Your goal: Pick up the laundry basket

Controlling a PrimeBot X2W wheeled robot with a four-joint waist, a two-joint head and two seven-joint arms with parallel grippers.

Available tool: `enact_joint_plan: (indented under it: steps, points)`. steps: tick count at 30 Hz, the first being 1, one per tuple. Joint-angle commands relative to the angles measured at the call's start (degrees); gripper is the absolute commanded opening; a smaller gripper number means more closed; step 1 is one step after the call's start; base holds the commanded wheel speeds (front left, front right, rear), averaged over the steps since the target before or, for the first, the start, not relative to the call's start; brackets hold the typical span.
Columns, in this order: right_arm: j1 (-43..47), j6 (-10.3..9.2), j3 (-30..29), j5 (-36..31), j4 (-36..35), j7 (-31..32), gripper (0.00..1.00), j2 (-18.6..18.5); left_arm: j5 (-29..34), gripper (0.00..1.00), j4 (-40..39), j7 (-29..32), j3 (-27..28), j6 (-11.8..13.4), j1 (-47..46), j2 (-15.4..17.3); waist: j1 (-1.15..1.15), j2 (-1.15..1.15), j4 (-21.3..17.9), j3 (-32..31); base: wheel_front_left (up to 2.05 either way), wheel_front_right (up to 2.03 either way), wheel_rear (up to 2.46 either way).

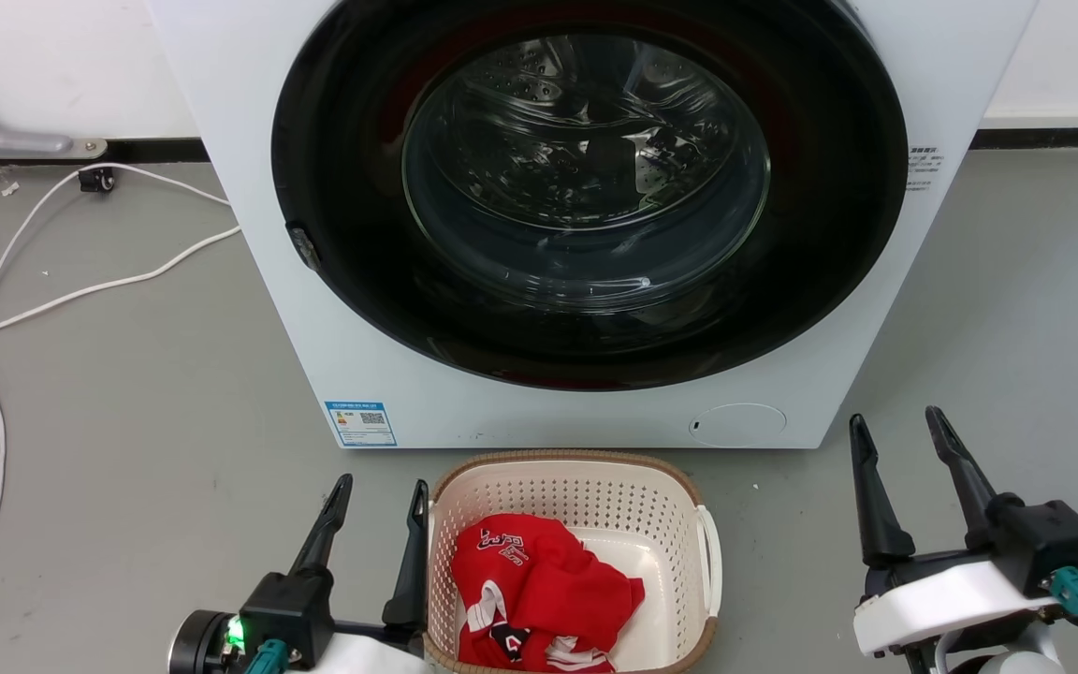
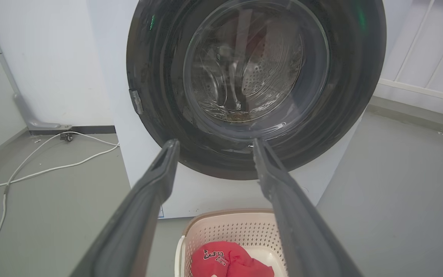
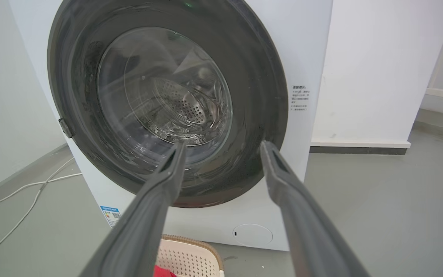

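Rounded cream perforated plastic basket (image 1: 586, 496), woven-look brown rim, cradles crumpled red cloth (image 1: 539, 590); left tool (image 1: 383, 483) and right tool (image 1: 895, 417) both spread.

count | washing machine (image 1: 268, 309) 1 | round glass door (image 1: 586, 168) 1 | blue label (image 1: 360, 423) 1 | round cover (image 1: 737, 424) 1 | laundry basket (image 1: 567, 459) 1 | white side handles (image 1: 710, 560) 2 | red garment (image 1: 539, 580) 1 | left gripper (image 1: 383, 483) 1 | right gripper (image 1: 895, 417) 1 | fingers (image 1: 874, 505) 4, two per gripper
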Motion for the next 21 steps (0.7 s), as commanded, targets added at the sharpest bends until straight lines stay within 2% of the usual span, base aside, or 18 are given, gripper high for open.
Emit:
enact_joint_plan:
  steps: [1,6,21]
  points:
    - [0.4,-0.02,0.2,-1.6,-0.4,-0.7,1.0,-0.1,1.3,1.0,-0.3,-0.4,-0.3,0.1,-0.1,0.3,0.0,0.0,0.0,0.0,0.0,0.0,0.0]
    - [0.2,-0.02,0.1,-3.4,-0.7,-1.1,1.0,0.0,2.5,1.0,-0.6,-1.0,0.1,0.3,0.4,-0.5,0.0,0.0,-0.1,0.1,0.0,0.0,0.0]
    - [0.3,-0.02,0.2,-4.5,0.7,-2.7,1.0,0.0,5.5,1.0,0.6,-2.6,4.4,-4.4,1.9,-3.6,0.0,0.0,-0.2,0.3,0.0,0.0,0.0]
